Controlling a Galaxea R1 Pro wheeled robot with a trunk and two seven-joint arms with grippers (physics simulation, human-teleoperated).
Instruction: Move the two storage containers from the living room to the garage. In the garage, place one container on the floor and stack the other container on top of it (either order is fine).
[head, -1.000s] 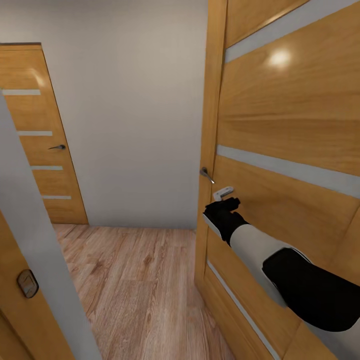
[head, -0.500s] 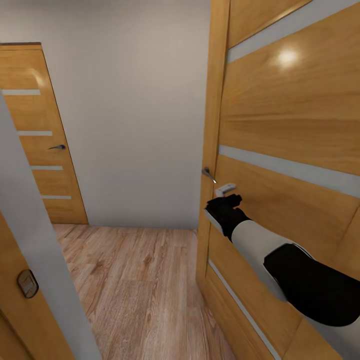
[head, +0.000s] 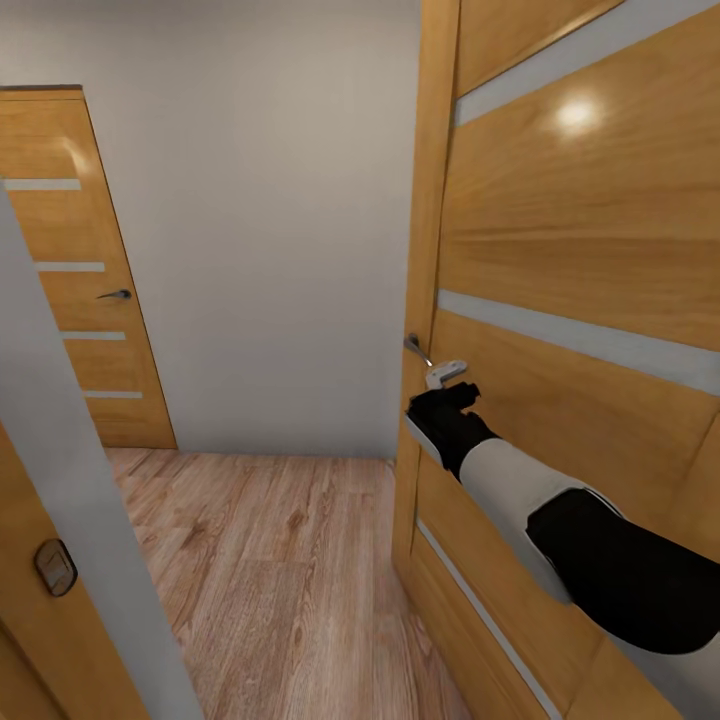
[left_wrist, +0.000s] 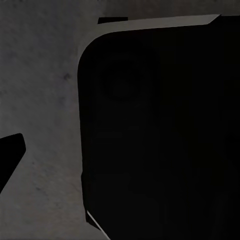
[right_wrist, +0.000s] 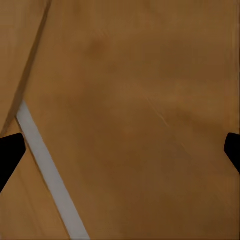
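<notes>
The two storage containers are out of view. My right arm reaches forward to an orange-wood door (head: 570, 250) with pale horizontal slits. The right gripper (head: 447, 383) rests against the door face just below its metal lever handle (head: 415, 347). In the right wrist view the right gripper (right_wrist: 120, 152) is open, its black fingertips (right_wrist: 10, 155) spread wide over the wood and one pale slit (right_wrist: 47, 175), with nothing between them. In the left wrist view one fingertip (left_wrist: 10, 155) of the left gripper sits far out at the picture's edge, over a rough dark grey surface (left_wrist: 45, 75).
Light wood planks (head: 280, 560) cover the passage floor beyond the doorway. A white wall (head: 270, 230) closes the far end. Another orange-wood door (head: 75, 270), shut, stands at the far left. A grey door frame (head: 70, 480) is close at my left. A large black shape (left_wrist: 165, 135) looms in the left wrist view.
The right gripper has crept slightly upward along the door toward the lever handle. The door's edge has shifted a little to the right.
</notes>
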